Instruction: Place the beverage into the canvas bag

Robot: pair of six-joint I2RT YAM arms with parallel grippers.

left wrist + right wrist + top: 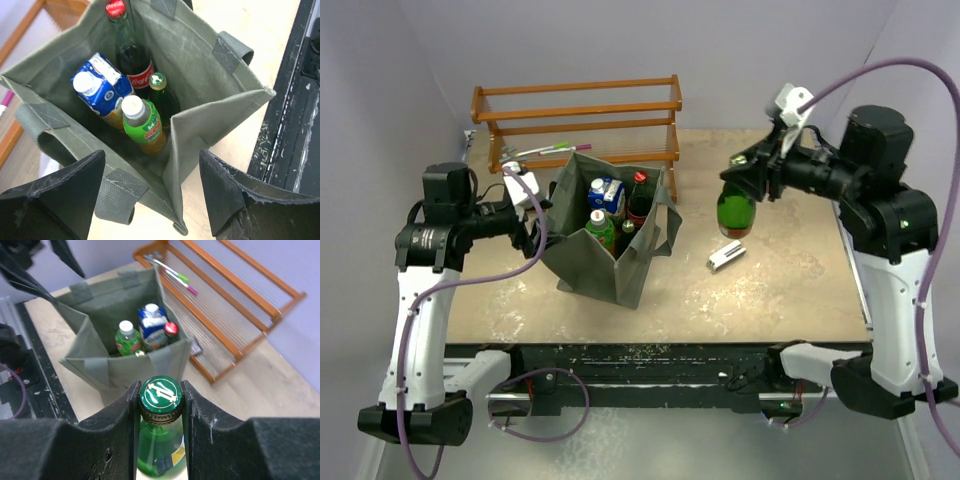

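I read the right gripper (160,390) clenched on the capped neck of the green bottle (736,212). The bottle is held upright at 3 o'clock from the canvas bag (590,262), well apart. The left gripper (151,162) stands released at the bag's 9 o'clock rim, grasping nothing.

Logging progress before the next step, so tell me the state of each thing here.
canvas bag: upright, open-mouthed, four drinks inside.
green bottle: capped, hanging in the right gripper, outside the bag.
right gripper: shut on the bottle's top.
left gripper: open, holding nothing, beside the bag.
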